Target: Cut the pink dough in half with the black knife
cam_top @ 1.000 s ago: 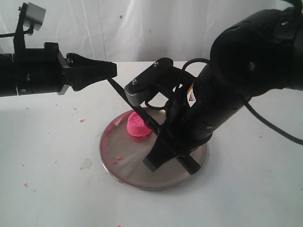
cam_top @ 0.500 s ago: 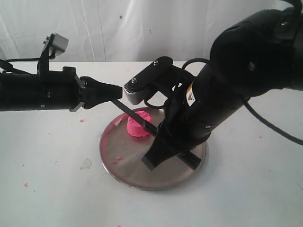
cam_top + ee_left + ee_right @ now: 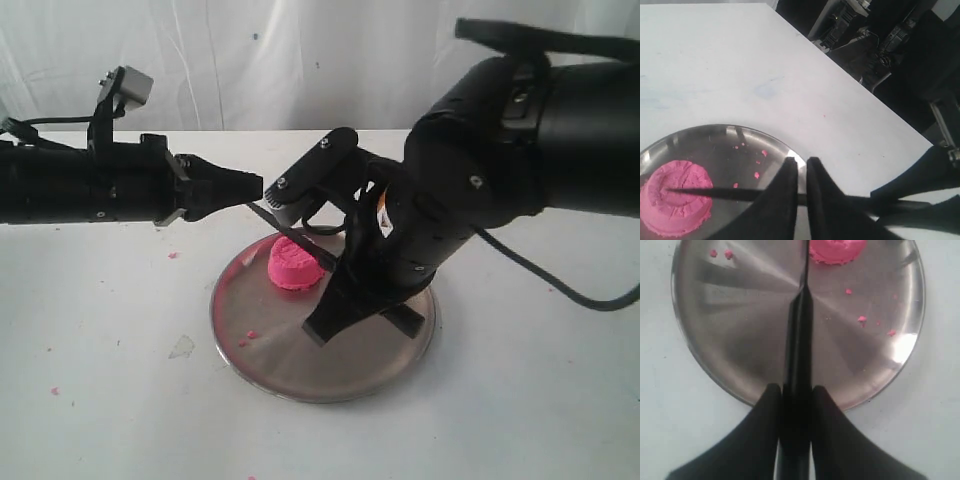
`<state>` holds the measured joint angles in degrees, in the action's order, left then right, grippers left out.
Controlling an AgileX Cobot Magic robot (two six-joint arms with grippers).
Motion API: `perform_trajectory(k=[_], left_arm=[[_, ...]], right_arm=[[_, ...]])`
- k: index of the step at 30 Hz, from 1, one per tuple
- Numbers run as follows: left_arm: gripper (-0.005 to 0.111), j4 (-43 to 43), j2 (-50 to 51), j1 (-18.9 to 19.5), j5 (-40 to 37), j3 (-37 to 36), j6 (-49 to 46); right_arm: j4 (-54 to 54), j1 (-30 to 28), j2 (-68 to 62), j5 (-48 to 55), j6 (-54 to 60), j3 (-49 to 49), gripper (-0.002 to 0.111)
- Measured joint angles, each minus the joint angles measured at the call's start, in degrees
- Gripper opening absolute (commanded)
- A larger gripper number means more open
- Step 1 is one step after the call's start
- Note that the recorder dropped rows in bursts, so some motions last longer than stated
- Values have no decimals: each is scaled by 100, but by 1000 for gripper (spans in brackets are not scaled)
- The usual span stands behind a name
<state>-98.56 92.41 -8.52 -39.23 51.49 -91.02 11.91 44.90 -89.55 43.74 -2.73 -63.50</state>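
Note:
The pink dough (image 3: pixel 290 268) sits as one squat lump on the far-left part of the round steel plate (image 3: pixel 300 372). My right gripper (image 3: pixel 335 315) is shut on the handle of the black knife (image 3: pixel 292 237). The blade slants up and left over the dough. In the right wrist view the knife (image 3: pixel 799 315) runs out from the gripper (image 3: pixel 796 390) toward the dough (image 3: pixel 835 251). My left gripper (image 3: pixel 258 186) is shut, with its tips just above the blade's point. In the left wrist view the knife (image 3: pixel 730 193) crosses under the gripper (image 3: pixel 801 162), its point over the dough (image 3: pixel 675 205).
Pink crumbs (image 3: pixel 247 336) lie on the plate's left side, and more pink crumbs (image 3: pixel 172 255) dot the white table. A small clear scrap (image 3: pixel 181 347) lies left of the plate. The right arm's bulk hangs over the plate's right half. A white curtain stands behind.
The left gripper has come down and moved right, toward the plate. The blade has dropped to a flatter slant over the dough. The right arm's upper part has turned.

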Motion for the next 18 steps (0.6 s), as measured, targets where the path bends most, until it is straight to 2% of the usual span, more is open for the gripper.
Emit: perform_trajectory(k=[6,13,18], left_arm=[[26,0,407,-107,325,395,-13],[26,-5,938,-280,548,568,-166],[26,-14,1048,-325,1367,568,-597]], right_arm=[[247,0,-382,-369,-305,-11,0],[1055,0,-675,-383,-987,-150,0],[1527,-264,-675,-141,-1425,-163,0]])
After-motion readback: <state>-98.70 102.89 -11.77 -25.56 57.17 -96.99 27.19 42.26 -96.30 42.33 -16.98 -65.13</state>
